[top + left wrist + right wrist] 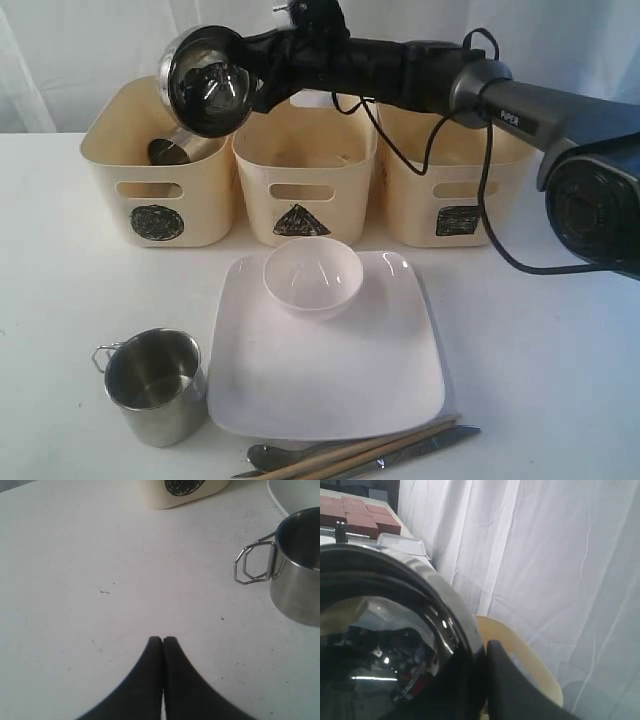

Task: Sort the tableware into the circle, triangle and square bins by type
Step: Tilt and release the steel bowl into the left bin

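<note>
The right gripper (262, 86) was clamped on the rim of the steel bowl (208, 85), holding it tilted in the air above the circle bin (118, 200), where one steel mug (168, 151) lay inside. In front of that bin, the left gripper (163, 641) hovered over the table (75, 580) with its jaws pressed together, a second mug (300, 575) standing just beside it.

Circle bin (155, 190), triangle bin (300, 185) and square bin (450, 195) run left to right, upper frame; large bowl (208, 85) above the first. Small bowl (312, 278) on plate (330, 380), centre; mug (155, 385) lower left; chopsticks (370, 452), seemingly atop cutlery, bottom.
</note>
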Robot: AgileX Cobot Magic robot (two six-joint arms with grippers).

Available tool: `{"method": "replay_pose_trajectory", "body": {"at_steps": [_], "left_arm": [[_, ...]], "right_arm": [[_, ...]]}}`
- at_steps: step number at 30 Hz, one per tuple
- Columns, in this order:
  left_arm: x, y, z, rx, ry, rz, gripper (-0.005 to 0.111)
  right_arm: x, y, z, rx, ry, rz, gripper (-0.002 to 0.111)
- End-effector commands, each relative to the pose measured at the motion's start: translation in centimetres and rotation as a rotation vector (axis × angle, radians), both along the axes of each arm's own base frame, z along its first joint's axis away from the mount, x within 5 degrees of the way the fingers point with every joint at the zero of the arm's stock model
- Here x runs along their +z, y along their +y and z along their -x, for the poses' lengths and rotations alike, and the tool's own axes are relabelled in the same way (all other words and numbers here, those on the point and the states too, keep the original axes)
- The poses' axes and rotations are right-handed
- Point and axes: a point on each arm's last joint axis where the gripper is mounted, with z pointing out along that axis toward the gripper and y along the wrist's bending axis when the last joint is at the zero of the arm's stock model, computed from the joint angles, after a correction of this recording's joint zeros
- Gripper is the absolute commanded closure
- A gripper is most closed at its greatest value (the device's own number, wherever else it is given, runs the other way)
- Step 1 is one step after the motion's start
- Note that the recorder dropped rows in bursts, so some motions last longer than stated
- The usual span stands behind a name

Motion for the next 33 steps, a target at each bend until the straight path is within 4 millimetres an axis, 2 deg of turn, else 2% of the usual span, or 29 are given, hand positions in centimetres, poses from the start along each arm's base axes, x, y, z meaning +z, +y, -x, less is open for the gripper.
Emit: {"method": "replay_pose_trajectory", "body": {"at_steps": [1, 10, 16, 27, 33], "left_arm": [[-0.1, 0.0, 0.0, -0.005, 0.0, 0.004, 0.107], [-0.1, 0.0, 0.0, -0.005, 0.0, 0.004, 0.107], [-0.1, 0.0, 0.0, -0.005, 0.0, 0.004, 0.107], [-0.1, 0.0, 0.0, -0.005, 0.0, 0.004, 0.107], [-0.1, 0.0, 0.0, -0.005, 0.0, 0.004, 0.107]], "right_arm": [[0.7, 0.0, 0.1, 0.008, -0.024, -0.019, 0.108], [0.5, 0.1, 0.2, 0.017, -0.032, 0.011, 0.108], [-1.0, 0.5, 0.2, 0.038, 0.002, 0.029, 0.108], [-1.1, 0.5, 0.2, 0.033, 0.021, 0.027, 0.108], [-1.2, 0.4, 0.0, 0.013, 0.058, 0.017, 0.098]]}}
